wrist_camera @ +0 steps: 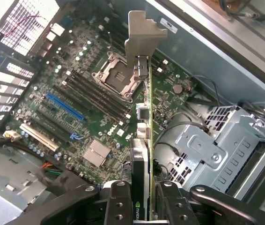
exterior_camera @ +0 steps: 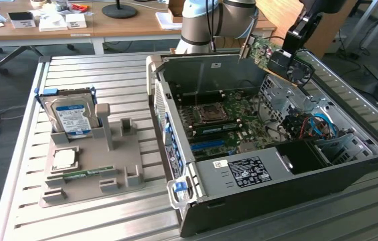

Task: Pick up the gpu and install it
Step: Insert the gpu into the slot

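Note:
The gpu (exterior_camera: pixel 264 50), a green card with a black cooler and a silver bracket, hangs tilted in the air over the far rim of the open computer case (exterior_camera: pixel 349 173). My gripper (exterior_camera: pixel 290 50) is shut on it from above. In the wrist view the gpu (wrist_camera: pixel 144 122) runs edge-on away from my gripper (wrist_camera: pixel 144 199), clamped between the two black fingers (wrist_camera: pixel 118 201), with its silver bracket (wrist_camera: pixel 144 35) at the far end. Under the card lies the green motherboard (wrist_camera: pixel 99 117) with its CPU socket (wrist_camera: pixel 118 77) and a blue expansion slot (wrist_camera: pixel 64 105).
On the exterior view's left a grey holder (exterior_camera: pixel 118 165) carries a hard drive (exterior_camera: pixel 72 115), a CPU chip (exterior_camera: pixel 65 159) and a memory stick (exterior_camera: pixel 88 172). Inside the case a metal drive cage (wrist_camera: pixel 212 145) and cables sit beside the board. A cluttered desk (exterior_camera: pixel 108 25) stands behind.

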Controlling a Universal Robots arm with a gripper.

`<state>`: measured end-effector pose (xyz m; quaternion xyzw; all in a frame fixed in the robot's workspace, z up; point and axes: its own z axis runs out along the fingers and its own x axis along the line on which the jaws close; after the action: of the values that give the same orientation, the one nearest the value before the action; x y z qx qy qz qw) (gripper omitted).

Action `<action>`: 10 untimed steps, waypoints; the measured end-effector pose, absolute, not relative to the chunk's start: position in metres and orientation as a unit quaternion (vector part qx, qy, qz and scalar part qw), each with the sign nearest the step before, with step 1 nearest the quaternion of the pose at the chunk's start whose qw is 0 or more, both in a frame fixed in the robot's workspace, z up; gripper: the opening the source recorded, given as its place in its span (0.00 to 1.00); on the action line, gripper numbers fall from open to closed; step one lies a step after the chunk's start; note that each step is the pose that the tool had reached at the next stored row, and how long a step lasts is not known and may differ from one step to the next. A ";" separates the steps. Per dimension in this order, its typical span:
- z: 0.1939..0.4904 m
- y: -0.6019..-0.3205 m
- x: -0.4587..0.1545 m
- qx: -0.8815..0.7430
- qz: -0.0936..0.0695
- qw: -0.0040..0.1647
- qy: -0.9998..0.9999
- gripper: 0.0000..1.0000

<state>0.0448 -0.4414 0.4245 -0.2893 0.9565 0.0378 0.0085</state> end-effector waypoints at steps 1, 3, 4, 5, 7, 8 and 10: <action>0.424 -0.441 0.045 -0.289 0.038 0.008 0.956 0.27; 0.424 -0.441 0.045 -0.290 0.038 0.008 0.956 0.27; 0.424 -0.441 0.045 -0.290 0.038 0.009 0.956 0.27; 0.424 -0.441 0.045 -0.290 0.038 0.009 0.956 0.27; 0.424 -0.441 0.045 -0.289 0.038 0.009 0.956 0.27; 0.424 -0.441 0.045 -0.290 0.038 0.009 0.956 0.27; 0.424 -0.441 0.045 -0.290 0.038 0.009 0.956 0.27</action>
<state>0.0448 -0.4413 0.4244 -0.2895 0.9564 0.0378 0.0085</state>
